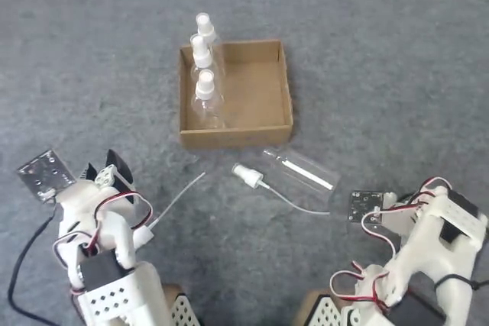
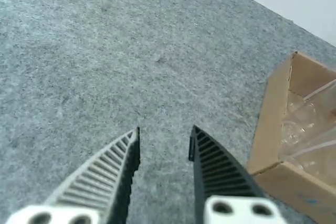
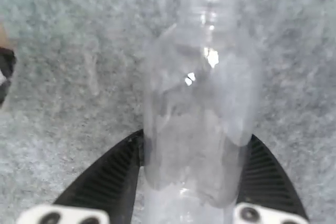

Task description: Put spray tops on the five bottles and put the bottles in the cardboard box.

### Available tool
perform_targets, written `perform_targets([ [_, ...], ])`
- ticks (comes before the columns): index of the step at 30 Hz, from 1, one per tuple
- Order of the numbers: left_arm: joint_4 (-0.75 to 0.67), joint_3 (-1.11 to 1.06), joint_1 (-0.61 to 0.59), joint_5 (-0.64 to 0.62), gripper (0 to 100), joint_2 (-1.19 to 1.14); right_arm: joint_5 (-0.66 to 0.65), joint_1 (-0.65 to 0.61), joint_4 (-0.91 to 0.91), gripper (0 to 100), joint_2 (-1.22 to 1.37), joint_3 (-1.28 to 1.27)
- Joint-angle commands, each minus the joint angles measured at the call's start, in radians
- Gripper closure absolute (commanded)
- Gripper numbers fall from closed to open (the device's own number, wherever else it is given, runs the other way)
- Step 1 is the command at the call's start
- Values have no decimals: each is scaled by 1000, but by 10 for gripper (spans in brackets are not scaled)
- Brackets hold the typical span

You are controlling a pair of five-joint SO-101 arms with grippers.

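The cardboard box (image 1: 271, 124) holds three clear bottles with white spray tops (image 1: 205, 97) along its left wall. In front of the box a bare clear bottle (image 1: 302, 169) lies with its neck toward the box. My right gripper (image 3: 194, 140) is part open around the base of this bottle (image 3: 202, 108), one finger to each side. A loose spray top (image 1: 246, 174) with its long tube lies beside the bottle's neck. A second spray top (image 1: 177, 198) lies by my left arm. My left gripper (image 2: 164, 142) is open over bare carpet, with the box (image 2: 273, 124) off to one side.
Grey carpet (image 1: 382, 74) covers the table to all sides of the box. Both arm bases stand at the near edge, the left arm (image 1: 99, 257) and the right arm (image 1: 416, 257).
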State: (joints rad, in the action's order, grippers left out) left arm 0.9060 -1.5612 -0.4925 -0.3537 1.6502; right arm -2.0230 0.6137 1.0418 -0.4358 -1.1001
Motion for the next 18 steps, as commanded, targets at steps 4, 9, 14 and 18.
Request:
perform_targets([
  [4,-26,13,-5,-5,851,17,143,-91,10,935,-10,-9],
  [9,-26,13,-5,-5,851,17,285,-148,19,990,-10,44],
  [14,-26,13,-5,-5,851,17,537,-203,19,989,-8,123],
  [18,-26,13,-5,-5,851,17,789,-265,19,989,-8,144],
])
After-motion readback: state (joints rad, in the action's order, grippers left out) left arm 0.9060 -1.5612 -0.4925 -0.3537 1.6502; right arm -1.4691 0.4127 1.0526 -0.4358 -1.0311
